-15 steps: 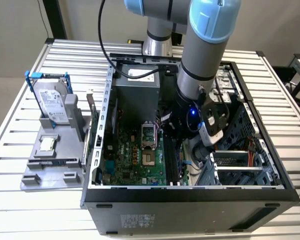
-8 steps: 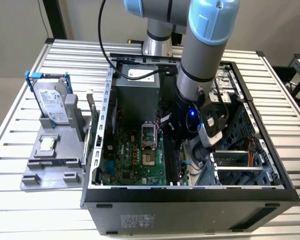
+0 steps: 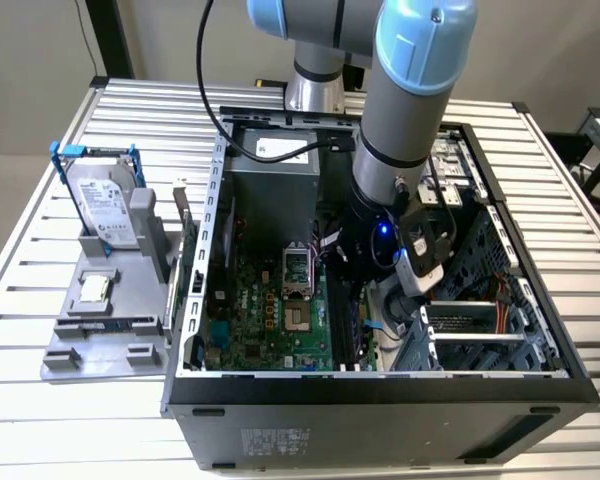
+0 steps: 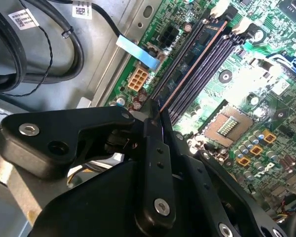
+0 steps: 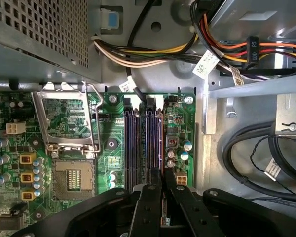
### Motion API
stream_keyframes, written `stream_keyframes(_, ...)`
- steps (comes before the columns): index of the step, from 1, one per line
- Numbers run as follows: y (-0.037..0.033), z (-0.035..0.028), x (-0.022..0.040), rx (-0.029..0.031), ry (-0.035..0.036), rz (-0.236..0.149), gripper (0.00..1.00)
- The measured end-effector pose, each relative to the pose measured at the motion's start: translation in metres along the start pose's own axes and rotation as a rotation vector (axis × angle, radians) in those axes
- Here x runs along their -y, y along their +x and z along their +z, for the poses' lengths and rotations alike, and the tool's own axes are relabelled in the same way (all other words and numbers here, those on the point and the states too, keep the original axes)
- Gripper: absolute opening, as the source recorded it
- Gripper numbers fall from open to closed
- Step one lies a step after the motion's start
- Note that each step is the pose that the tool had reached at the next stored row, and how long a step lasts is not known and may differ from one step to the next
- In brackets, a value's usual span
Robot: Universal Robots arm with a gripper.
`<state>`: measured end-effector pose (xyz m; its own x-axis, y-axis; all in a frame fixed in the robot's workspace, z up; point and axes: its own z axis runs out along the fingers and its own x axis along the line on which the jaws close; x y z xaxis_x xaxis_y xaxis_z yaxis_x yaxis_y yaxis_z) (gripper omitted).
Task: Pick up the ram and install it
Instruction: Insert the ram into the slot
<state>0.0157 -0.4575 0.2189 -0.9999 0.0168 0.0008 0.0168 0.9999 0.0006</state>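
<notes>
My gripper (image 3: 365, 275) reaches down into the open computer case (image 3: 380, 385), over the green motherboard (image 3: 270, 320). In both wrist views its black fingers (image 4: 153, 148) are shut on the ram (image 4: 187, 64), a thin dark strip with a copper-coloured edge. The ram (image 5: 161, 140) stands on edge along the outermost of the black slots (image 5: 138, 140), on the side away from the CPU socket (image 5: 71, 180). Whether it is fully seated in that slot I cannot tell. The other slots (image 4: 204, 69) lie bare beside it.
Bundled power cables (image 5: 153, 54) and thick black cables (image 5: 256, 158) run close to the slots. A metal drive cage (image 3: 480, 320) fills the case's side at the exterior view's right. Outside the case, a grey fixture (image 3: 110, 330) holds a blue-framed hard drive (image 3: 105, 205) and a small square chip (image 3: 93, 288).
</notes>
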Motion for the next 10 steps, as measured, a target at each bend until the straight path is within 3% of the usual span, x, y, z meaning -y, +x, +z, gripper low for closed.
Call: stream_keyframes(10, 0.0000, 0.0030, -0.0001, 0.0001, -0.0012, 0.000, 0.00)
